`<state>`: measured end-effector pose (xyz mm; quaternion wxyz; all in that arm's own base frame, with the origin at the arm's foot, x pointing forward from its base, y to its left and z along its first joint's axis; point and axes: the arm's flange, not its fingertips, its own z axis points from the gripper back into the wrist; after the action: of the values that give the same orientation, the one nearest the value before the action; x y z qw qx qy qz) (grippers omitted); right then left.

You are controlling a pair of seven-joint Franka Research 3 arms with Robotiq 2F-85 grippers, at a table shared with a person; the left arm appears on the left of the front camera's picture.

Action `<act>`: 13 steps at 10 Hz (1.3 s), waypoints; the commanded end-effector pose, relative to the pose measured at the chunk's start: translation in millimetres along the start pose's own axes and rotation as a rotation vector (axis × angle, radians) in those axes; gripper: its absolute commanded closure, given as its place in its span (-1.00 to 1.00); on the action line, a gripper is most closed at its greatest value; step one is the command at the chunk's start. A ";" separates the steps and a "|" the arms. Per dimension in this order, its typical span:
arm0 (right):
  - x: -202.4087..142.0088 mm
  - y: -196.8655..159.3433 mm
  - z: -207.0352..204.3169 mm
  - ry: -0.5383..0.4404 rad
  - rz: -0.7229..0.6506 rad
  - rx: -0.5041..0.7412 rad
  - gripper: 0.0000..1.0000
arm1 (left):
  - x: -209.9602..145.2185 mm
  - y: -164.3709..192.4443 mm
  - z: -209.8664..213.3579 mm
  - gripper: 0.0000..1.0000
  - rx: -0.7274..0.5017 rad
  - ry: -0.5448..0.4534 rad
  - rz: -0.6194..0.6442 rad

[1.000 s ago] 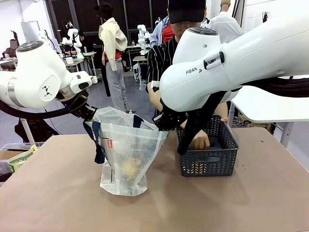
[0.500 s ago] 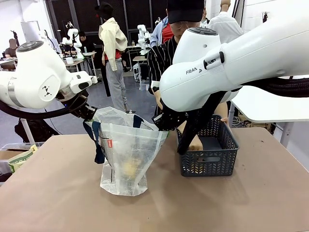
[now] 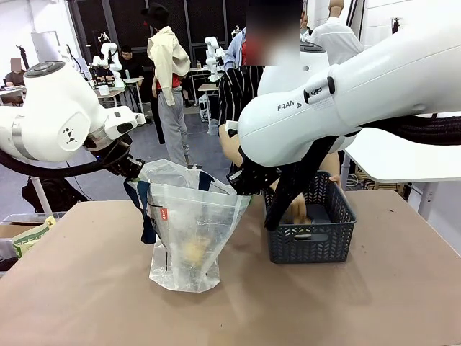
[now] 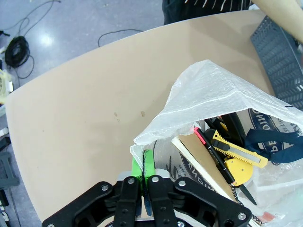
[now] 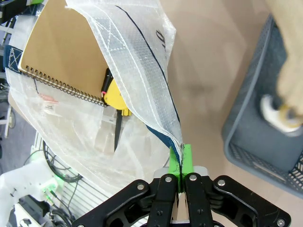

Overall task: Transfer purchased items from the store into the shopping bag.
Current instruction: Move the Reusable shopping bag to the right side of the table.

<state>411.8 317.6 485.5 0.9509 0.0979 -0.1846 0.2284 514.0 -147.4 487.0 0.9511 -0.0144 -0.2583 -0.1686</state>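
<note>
The shopping bag (image 3: 191,231) is seen standing upright on the table (image 3: 86,288), left of centre, its mouth held wide from both sides. On the left, the bag's rim is pinched by the left gripper (image 4: 144,166), green pads pressed together on the plastic with no gap to be seen. On the right, the opposite rim is clamped the same way by the right gripper (image 5: 180,163), a navy strip of the bag's edge caught between its pads. Inside the bag, a tan spiral notebook (image 5: 61,52) is leaned against the wall. A yellow utility knife (image 4: 234,165) is lodged just beside it, and a black pen (image 4: 213,155) is laid along the notebook's edge. To the right of the bag, close by it, the dark mesh basket (image 3: 310,245) is set on the table. The person's hand (image 3: 297,209) is lowered into the basket from the far side. It is blurred, and whether anything is gripped by it cannot be told.
</note>
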 end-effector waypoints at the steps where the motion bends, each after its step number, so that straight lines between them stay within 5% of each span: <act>1: 0.1 -0.9 0.3 0.000 -0.006 0.003 1.00 | -3.0 2.8 3.1 1.00 0.007 -0.003 0.015; 13: 0.1 -0.9 0.3 0.000 -0.006 0.003 1.00 | -3.0 2.8 3.1 1.00 0.007 -0.003 0.015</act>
<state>411.8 317.6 485.5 0.9509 0.0979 -0.1846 0.2284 514.0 -147.4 487.0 0.9511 -0.0144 -0.2583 -0.1686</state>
